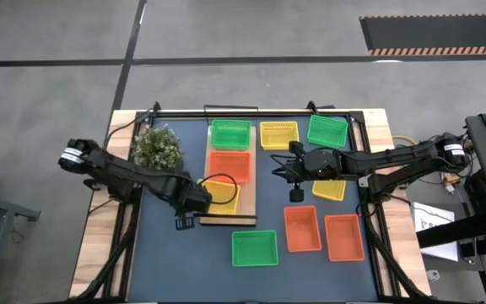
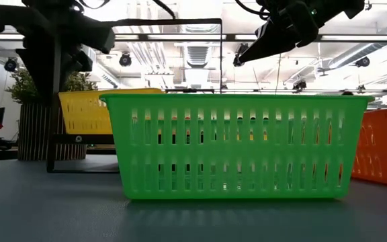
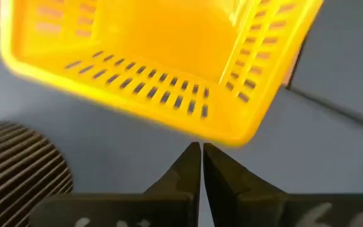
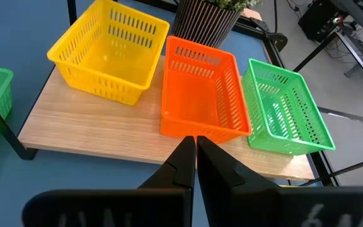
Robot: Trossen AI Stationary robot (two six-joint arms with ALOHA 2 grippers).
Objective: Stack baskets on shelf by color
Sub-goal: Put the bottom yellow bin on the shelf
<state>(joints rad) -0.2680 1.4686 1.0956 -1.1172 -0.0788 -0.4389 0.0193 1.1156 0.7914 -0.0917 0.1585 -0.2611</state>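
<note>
We judge the task barely begun. The left tool (image 1: pixel 184 221), clenched and empty, sits by the light-wood shelf (image 1: pixel 245 213), which carries one yellow (image 1: pixel 224 195), one orange (image 1: pixel 229 165) and one green (image 1: pixel 230 134) mesh plastic basket. The right tool (image 1: pixel 294 194), clenched too, hangs above the table (image 1: pixel 167 253), where six baskets wait
</note>
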